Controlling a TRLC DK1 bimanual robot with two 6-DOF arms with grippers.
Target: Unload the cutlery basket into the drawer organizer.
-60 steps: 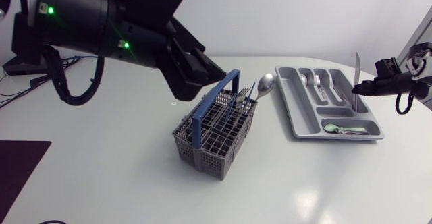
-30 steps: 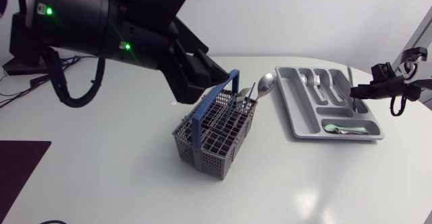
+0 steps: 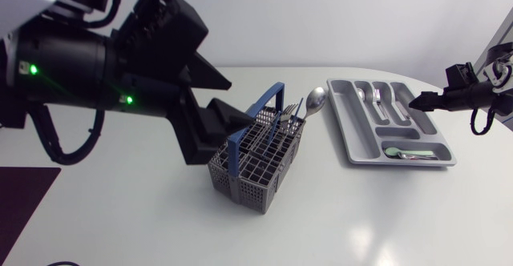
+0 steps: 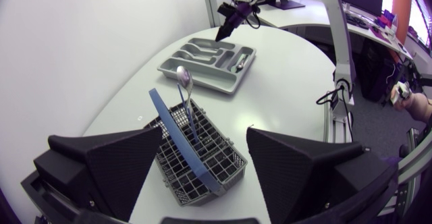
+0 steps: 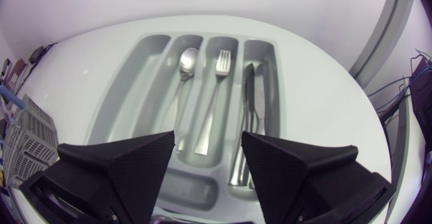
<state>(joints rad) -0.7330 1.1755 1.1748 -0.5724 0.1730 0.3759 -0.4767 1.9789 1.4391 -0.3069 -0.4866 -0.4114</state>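
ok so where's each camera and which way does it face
Head view: fixed above the table, looking down on basket and organizer; left arm enters at left, right arm at right.
Left wrist view: on the left arm's last link, looking over the basket towards the organizer; open left fingers show.
Right wrist view: on the right arm, looking down into the organizer; open right fingers show.
All three share basket and organizer.
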